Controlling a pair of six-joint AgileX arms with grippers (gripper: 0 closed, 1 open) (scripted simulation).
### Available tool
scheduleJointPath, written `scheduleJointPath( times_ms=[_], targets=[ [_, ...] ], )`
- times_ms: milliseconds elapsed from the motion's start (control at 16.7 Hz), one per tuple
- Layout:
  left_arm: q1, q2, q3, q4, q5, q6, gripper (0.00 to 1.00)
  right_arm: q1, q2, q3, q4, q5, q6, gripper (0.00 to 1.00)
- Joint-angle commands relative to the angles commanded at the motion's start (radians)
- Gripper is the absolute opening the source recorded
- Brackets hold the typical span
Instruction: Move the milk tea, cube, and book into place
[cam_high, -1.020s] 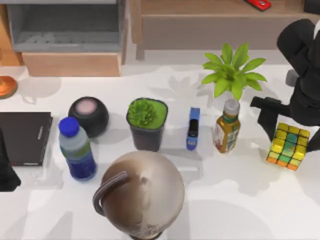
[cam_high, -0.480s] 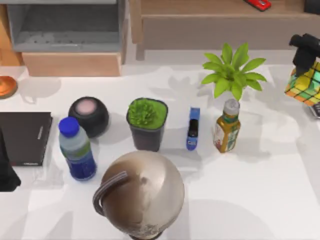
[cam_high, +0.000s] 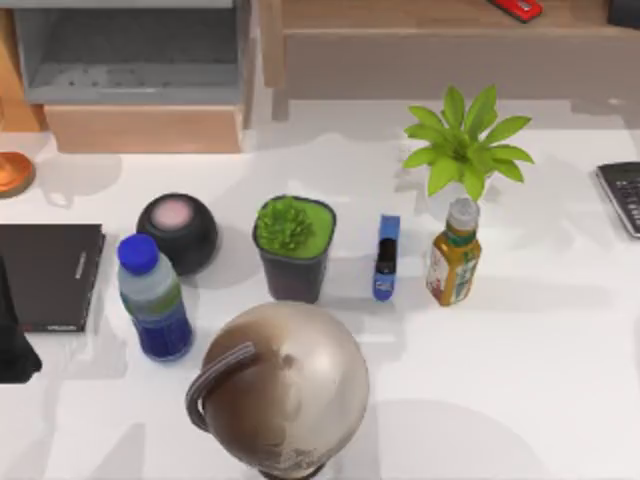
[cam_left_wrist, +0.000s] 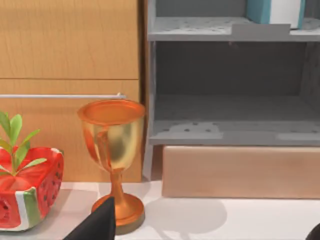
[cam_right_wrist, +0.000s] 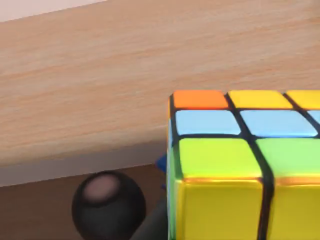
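Yellow-green cube (cam_right_wrist: 240, 170) close before right wrist camera, seemingly held

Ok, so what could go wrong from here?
1. The right gripper carries the cube close to a wooden board; a corner could clip it and twist the cube loose.
2. The blue-capped bottle stands hemmed in by the globe, a dark round speaker and the black book; reaching for it may topple it. The left arm is parked at the table's left edge.
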Motion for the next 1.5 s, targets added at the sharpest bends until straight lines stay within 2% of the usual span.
scheduleJointPath(
  times_ms=[300, 720, 1500],
  targets=[
    [0.000, 0.000, 0.000, 0.000, 0.000, 0.000, 1.00, -0.031, 0.019, -0.002, 0.201, -0.003, -0.141, 0.00],
    [0.000, 0.000, 0.000, 0.000, 0.000, 0.000, 1.00, -0.025, 0.031, 0.011, 0.208, 0.000, -0.150, 0.00],
    [0.000, 0.000, 0.000, 0.000, 0.000, 0.000, 1.00, 0.019, 0.403, 0.443, 0.150, 0.054, -0.155, 0.00]
  ],
)
